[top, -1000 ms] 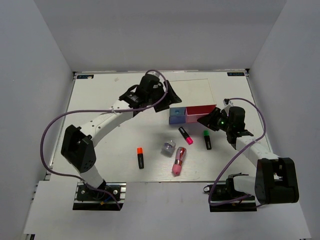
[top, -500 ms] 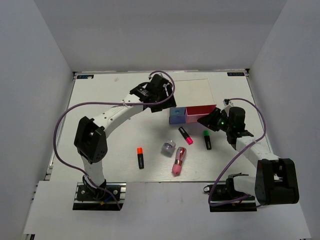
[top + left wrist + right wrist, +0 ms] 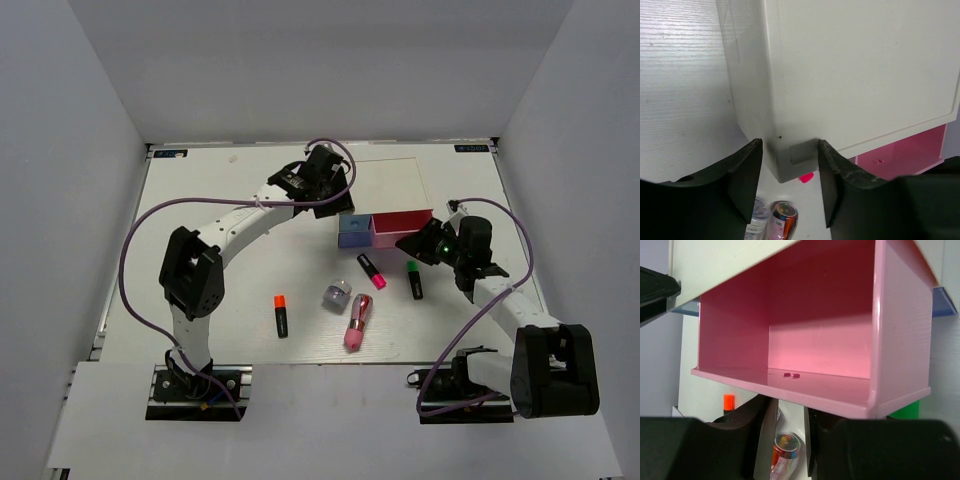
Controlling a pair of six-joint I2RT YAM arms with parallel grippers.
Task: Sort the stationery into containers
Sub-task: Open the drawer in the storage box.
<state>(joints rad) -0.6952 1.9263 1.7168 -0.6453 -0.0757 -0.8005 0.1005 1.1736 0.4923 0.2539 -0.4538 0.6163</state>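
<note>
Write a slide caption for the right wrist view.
Right claw at the open pink drawer, empty except two tiny specks.

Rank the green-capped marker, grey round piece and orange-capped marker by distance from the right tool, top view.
1. Green-capped marker, just on the near side of the right tool.
2. Grey round piece, mid-table, further left.
3. Orange-capped marker, farthest left.

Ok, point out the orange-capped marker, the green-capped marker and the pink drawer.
orange-capped marker (image 3: 282, 320), top view, on its black barrel.
green-capped marker (image 3: 415, 286), top view, on its black barrel.
pink drawer (image 3: 390, 236), top view, on its front wall.
</note>
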